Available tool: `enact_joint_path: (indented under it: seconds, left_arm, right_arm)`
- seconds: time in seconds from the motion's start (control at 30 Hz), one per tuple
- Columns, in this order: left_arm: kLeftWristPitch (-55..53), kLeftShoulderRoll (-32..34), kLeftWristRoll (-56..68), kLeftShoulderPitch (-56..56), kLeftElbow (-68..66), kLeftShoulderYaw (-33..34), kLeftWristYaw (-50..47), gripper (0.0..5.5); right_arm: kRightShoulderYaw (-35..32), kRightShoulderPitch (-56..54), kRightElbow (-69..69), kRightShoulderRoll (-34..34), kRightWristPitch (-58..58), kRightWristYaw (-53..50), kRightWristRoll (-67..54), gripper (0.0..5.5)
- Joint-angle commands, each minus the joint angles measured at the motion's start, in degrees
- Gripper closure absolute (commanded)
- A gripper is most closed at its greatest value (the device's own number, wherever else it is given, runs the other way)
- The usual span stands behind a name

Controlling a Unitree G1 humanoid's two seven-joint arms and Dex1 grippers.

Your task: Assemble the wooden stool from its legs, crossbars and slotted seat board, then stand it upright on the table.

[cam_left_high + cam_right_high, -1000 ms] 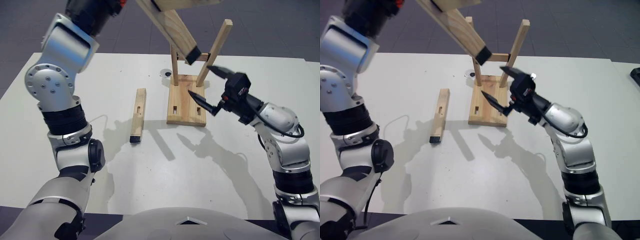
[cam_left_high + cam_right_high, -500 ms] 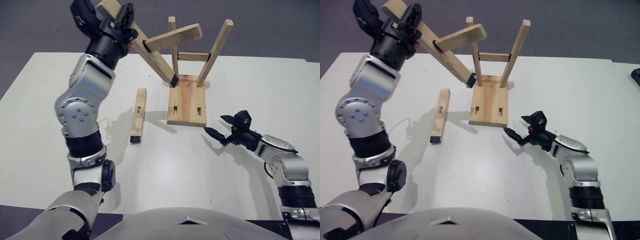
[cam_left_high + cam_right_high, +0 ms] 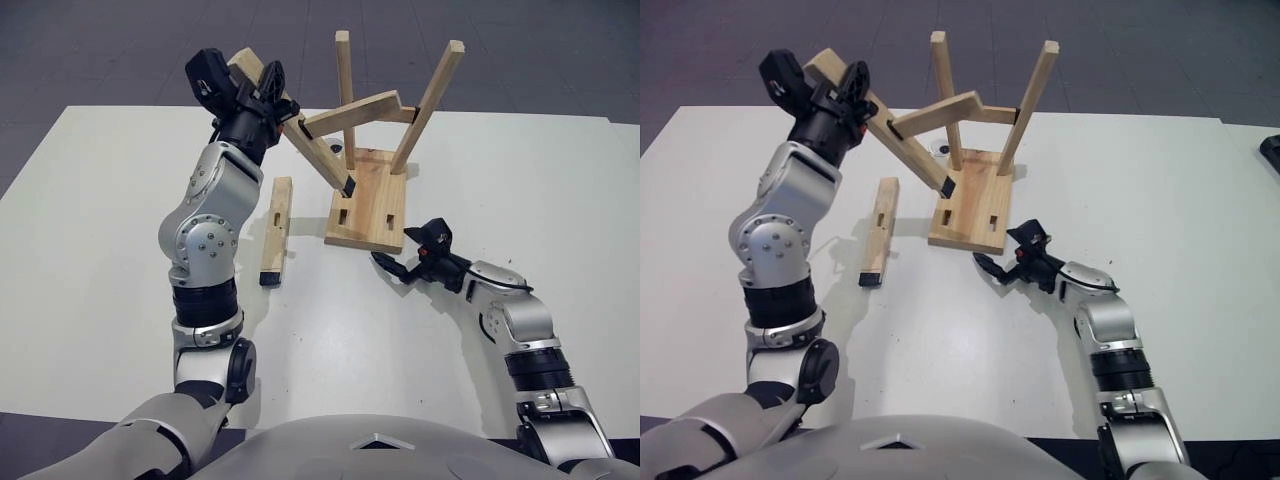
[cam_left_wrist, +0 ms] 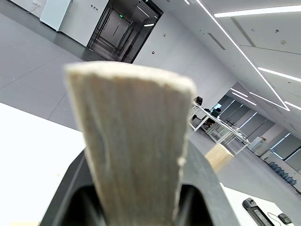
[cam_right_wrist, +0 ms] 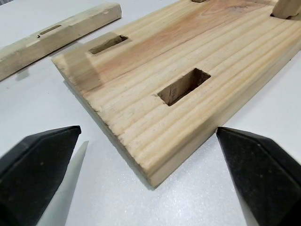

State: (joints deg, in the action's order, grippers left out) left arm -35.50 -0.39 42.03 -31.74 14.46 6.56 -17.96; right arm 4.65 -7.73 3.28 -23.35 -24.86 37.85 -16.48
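Left jaws hold pale wooden leg (image 3: 322, 160) aloft.
Right jaws wide, beside slotted wooden seat board (image 3: 370, 205).

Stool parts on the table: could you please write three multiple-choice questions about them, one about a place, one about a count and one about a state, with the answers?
1. Where does the loose leg lie?
A. On the table, at the left of the seat board
B. Across the board
C. Standing in a slot

2. How many legs stand in the seat board?
A. One
B. Two
C. Four

3. What is the state of the right gripper?
A. Shut on a crossbar
B. Open
C. Shut on the board

Answers: 1 A, it lies flat beside the board's left edge. 2 B, two stand at the board's far end. 3 B, it is spread wide and grips nothing.
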Motion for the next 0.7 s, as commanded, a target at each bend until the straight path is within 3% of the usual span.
enact_joint_path:
  seconds: [0.03,0.7]
  left_arm:
    - [1.61,-0.32,-4.94,2.66,-0.39,-2.06,1.66,4.46]
    - [5.76,-1.97,-18.16,8.24,-4.95,-4.89,7.78,4.46]
  right_arm:
    - [0.55,0.44,-1.09,0.30,-1.67,-0.27,0.36,0.10]
    - [-0.60,0.12,-1.04,2.14,-1.79,-3.10,1.30,0.10]
